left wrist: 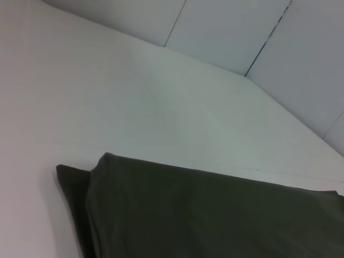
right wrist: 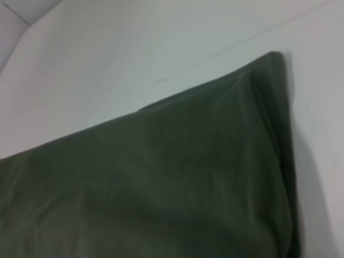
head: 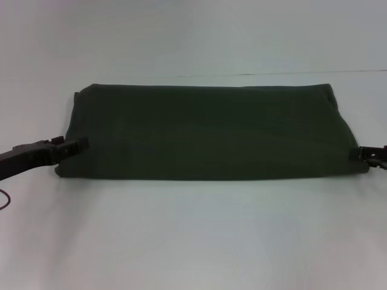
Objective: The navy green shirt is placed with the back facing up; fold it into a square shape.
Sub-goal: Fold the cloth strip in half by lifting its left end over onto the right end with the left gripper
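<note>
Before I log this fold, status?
Left hand at shirt's left edge, right hand at right edge. Navy green shirt lies flat, a wide rectangle, not square. Nothing in the way.

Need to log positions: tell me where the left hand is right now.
In the head view the left hand is at the shirt's left edge near its front corner, low over the table; the right hand is at the opposite edge.

One navy green shirt point(head: 205, 130), two tools, left tool point(head: 77, 145), right tool point(head: 358, 153)
</note>
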You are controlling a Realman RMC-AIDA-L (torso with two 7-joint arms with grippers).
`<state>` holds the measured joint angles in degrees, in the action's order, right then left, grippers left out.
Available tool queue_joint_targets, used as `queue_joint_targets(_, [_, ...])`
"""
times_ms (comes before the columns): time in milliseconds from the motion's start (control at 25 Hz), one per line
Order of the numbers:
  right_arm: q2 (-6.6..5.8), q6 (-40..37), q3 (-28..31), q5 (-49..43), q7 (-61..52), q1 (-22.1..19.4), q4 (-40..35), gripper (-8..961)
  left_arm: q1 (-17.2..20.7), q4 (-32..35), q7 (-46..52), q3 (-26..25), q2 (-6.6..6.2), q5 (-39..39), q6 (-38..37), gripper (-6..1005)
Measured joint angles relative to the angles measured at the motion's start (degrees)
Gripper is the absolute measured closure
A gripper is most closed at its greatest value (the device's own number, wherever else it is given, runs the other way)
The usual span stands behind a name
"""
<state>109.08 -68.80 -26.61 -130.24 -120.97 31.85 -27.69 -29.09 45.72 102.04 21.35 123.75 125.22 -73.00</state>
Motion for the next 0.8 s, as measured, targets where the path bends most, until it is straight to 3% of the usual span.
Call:
queue_joint_targets(200, [0.67, 0.9, -0.3, 0.0, 0.5, 0.5, 0.9, 363, 0.0, 0.0, 0.0, 0.0, 0.00, 0.0, 0.8, 276])
queue_joint_targets(640, [0.72, 1.5, -0.3, 0.1, 1.0, 0.4, 1.0, 439, 0.0, 0.0, -0.1, 0.0, 0.00, 0.1, 1.6, 274])
queue_joint_targets(800, [0.76, 1.5, -0.3, 0.2, 1.9, 0.4, 1.0, 605, 0.1, -0.1, -0.1, 0.0, 0.07, 0.1, 1.6, 273])
